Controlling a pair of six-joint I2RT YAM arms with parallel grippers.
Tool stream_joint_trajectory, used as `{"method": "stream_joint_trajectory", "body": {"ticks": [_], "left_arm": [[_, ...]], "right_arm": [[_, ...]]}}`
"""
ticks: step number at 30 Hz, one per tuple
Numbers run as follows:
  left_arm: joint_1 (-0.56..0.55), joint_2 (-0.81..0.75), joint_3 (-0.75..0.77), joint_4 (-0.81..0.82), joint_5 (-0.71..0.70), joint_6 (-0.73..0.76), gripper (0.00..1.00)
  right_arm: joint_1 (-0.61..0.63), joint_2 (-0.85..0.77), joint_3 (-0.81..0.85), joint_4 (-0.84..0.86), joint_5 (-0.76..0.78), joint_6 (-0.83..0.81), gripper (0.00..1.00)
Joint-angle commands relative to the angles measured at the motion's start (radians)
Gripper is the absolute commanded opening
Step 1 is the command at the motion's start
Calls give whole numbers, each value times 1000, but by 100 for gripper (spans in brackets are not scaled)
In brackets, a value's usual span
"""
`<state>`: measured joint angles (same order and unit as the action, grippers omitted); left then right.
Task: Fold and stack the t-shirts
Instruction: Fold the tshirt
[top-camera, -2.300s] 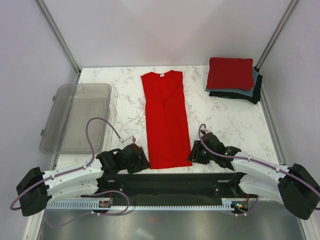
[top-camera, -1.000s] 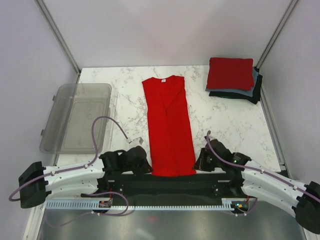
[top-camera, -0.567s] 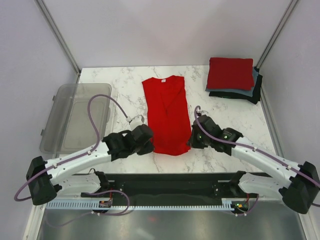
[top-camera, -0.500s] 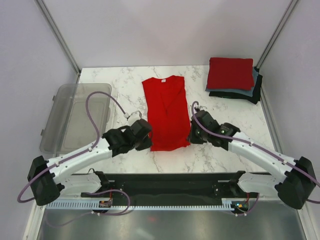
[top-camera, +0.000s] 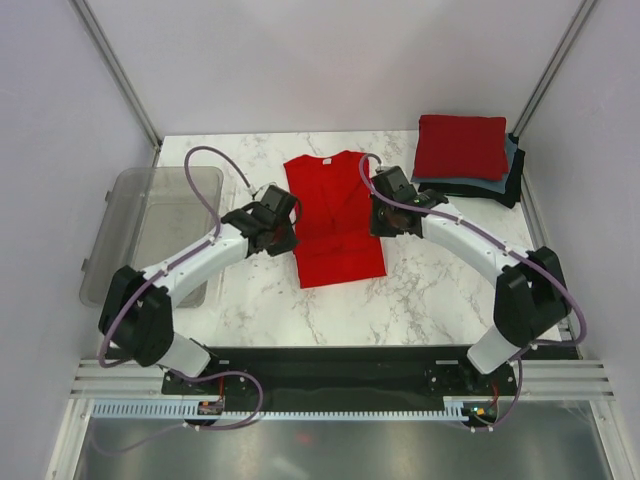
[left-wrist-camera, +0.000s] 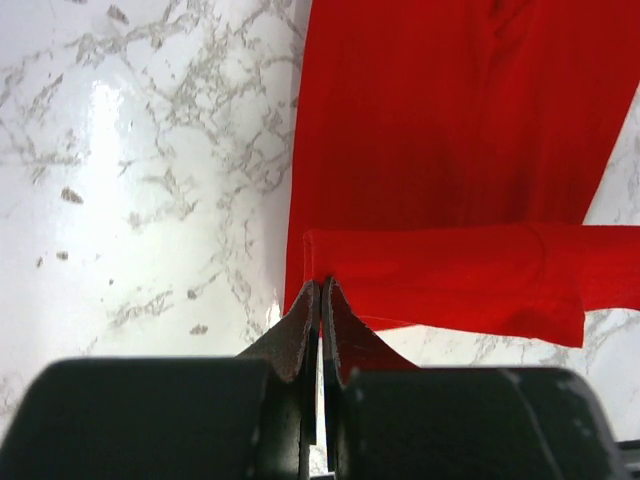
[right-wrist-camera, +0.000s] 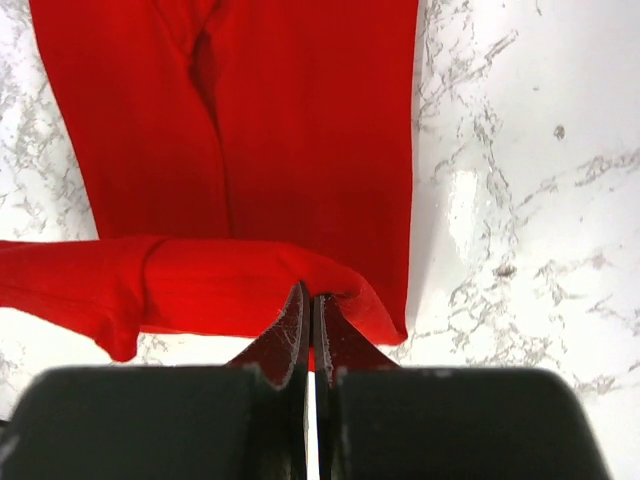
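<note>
A bright red t-shirt (top-camera: 335, 215) lies lengthwise on the marble table, its bottom part lifted and doubled back over its middle. My left gripper (top-camera: 283, 235) is shut on the left corner of that hem (left-wrist-camera: 330, 262). My right gripper (top-camera: 383, 222) is shut on the right corner (right-wrist-camera: 330, 275). The folded-over flap (left-wrist-camera: 450, 275) hangs between both grippers above the lower layer. At the back right sits a stack of folded t-shirts: a red one (top-camera: 460, 146) on top, a grey-blue one (top-camera: 465, 186) under it, a black one (top-camera: 510, 180) at the bottom.
A clear grey plastic bin (top-camera: 150, 235) stands at the left edge of the table. Grey walls with metal posts (top-camera: 120, 75) enclose the table on three sides. Bare marble (top-camera: 440, 290) lies in front of the shirt.
Both grippers have carried the shirt's bottom hem away from the near table edge toward the collar, so the shirt now lies doubled over and shorter. The stack and bin have stayed put.
</note>
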<state>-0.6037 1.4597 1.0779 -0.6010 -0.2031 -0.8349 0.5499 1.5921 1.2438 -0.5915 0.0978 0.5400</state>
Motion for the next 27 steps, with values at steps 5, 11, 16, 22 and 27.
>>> {"method": "stream_joint_trajectory", "body": {"ticks": [5,11,16,22,27], "left_arm": [[71,178,148,67,64,134,2],[102,264,211,69,88,141,2],[143,387,292,60,134,177,14],[248,507,542,-81,260,223,61],[260,365,630,-214,234,258,65]], "right_arm": [[-56,121,111,58,-56,-75,0],[-79,236,173,67,-93,-87,0],[-97,337,227,67,-95,-78,9],[-140,480,563,-141,-63,-74,75],[-119,334,662,-222,-61,-77,75]]}}
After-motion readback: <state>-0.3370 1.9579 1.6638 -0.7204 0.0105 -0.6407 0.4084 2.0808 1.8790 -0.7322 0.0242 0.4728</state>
